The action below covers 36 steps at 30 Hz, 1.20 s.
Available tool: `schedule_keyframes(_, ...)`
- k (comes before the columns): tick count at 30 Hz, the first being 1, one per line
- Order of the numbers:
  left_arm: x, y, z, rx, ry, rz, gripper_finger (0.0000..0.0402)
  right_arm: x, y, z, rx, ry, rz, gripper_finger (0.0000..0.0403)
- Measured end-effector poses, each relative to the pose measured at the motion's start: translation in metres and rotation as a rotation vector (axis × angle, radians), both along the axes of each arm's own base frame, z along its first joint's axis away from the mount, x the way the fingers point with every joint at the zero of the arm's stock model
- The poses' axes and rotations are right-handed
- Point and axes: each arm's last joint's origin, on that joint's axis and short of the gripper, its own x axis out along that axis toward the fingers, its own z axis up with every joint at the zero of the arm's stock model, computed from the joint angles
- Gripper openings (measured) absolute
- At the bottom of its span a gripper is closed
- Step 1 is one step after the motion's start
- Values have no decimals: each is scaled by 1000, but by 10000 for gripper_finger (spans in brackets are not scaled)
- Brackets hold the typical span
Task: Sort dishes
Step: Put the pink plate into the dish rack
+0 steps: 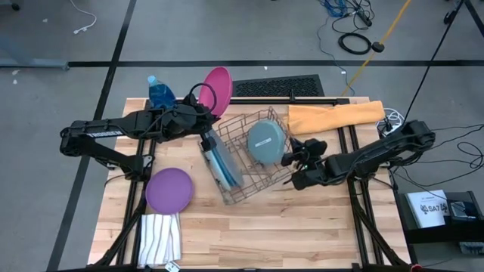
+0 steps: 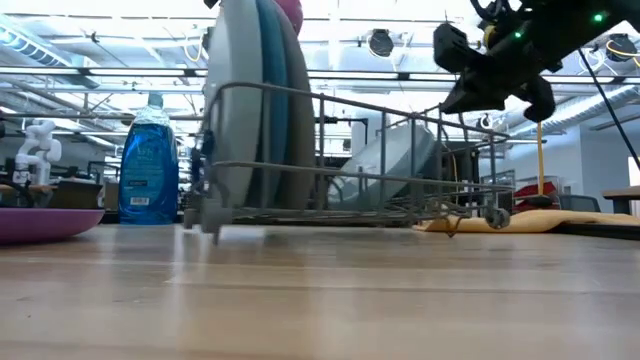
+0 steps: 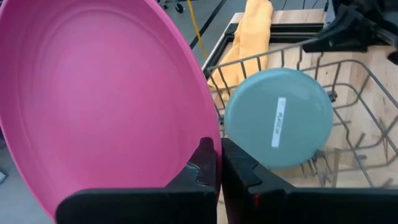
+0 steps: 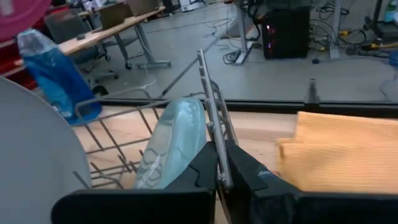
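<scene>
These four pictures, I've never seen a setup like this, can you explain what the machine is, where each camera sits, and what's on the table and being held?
It is a robot with two dark arms at a wooden table. One picture looks straight down, one looks level across the tabletop, and two come from cameras on the arms' wrists.

The left gripper is shut on the magenta plate, held up near the wire dish rack. The right gripper is shut on the rack's rim wire.

In the rack, a grey-teal bowl leans at one end, and grey and blue plates stand on edge at the other. A purple plate, a striped cloth, an orange cloth and a blue soap bottle also sit on the table.
</scene>
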Motion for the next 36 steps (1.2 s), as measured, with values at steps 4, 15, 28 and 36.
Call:
schedule_keyframes(4, 0, 0, 0, 0, 0, 0, 0, 16, 9, 6, -14, 34, 32, 4)
schedule_keyframes(15, 0, 0, 0, -19, -11, 10, 0, 28, 18, -1, -49, 75, -16, 4)
schedule_keyframes(28, 0, 0, 1, -29, -28, 14, 0, -16, 24, 0, 25, 103, -81, 4)
schedule_keyframes(36, 3, 5, 7, -114, -156, 43, 0, -21, 34, -1, 36, 91, -43, 4)
